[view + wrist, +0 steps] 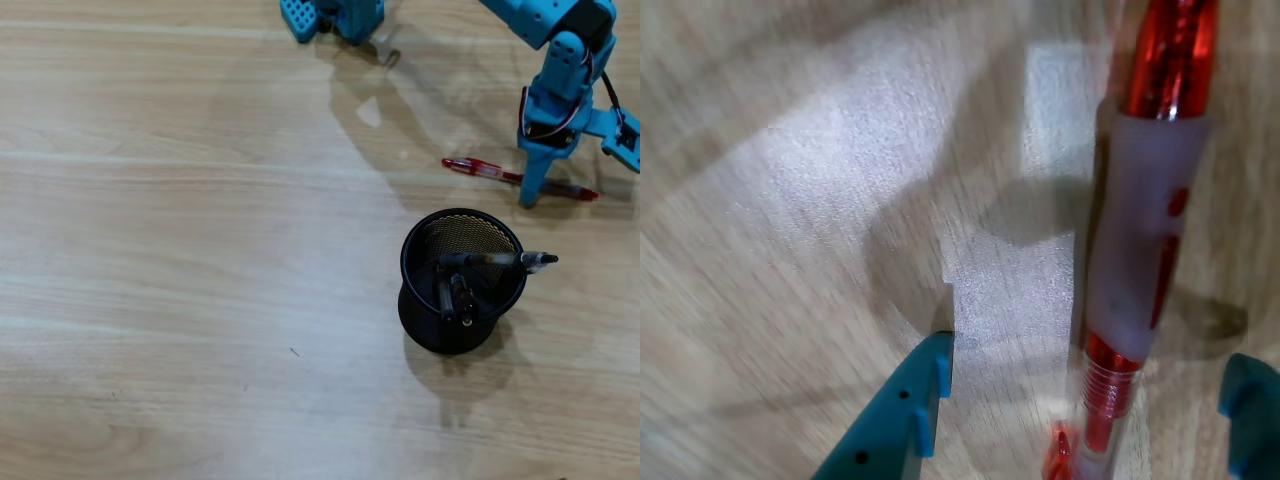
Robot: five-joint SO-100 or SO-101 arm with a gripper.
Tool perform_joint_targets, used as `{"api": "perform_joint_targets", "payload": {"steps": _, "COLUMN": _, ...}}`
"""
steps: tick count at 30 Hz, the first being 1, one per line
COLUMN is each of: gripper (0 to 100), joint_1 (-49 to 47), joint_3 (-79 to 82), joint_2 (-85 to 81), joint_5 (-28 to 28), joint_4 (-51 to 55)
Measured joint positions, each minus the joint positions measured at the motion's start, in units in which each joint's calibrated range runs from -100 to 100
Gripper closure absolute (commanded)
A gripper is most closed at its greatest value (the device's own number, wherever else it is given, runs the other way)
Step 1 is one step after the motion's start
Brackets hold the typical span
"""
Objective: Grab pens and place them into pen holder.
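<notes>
The black mesh holder (462, 280) at five o'clock on the desk (180, 250) already has dark pens (495, 261) in it; at three o'clock the released tool (575, 185) straddles the last red pen (480, 169), not yet gripped

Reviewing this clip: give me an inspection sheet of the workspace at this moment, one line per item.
Surface: light wood-grain table, bare apart from the items below.
Job's things: red pen lying flat on the table; black mesh pen holder upright, with dark pens inside, one dark pen resting across its rim.
Clutter: nothing seen.
Gripper: blue gripper open, fingers straddling the red pen in the wrist view, not closed on it.
Cables: black wire running along the arm.
Surroundings: blue arm base at the top edge of the overhead view; nothing else seen.
</notes>
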Motion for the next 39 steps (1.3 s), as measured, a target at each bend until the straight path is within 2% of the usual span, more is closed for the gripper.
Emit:
{"api": "perform_joint_targets", "payload": {"steps": 7, "gripper": 99, "joint_1": 0.0, "joint_3": -0.4, "joint_2": 0.2, "joint_5": -0.6, "joint_4": -0.2}}
{"api": "perform_joint_targets", "payload": {"steps": 23, "gripper": 98, "joint_1": 0.7, "joint_3": -2.8, "joint_2": -1.8, "joint_5": -0.7, "joint_4": 0.9}}
{"api": "perform_joint_targets", "payload": {"steps": 39, "gripper": 98, "joint_1": 19.9, "joint_3": 0.8, "joint_2": -40.3, "joint_5": -0.3, "joint_4": 0.8}}
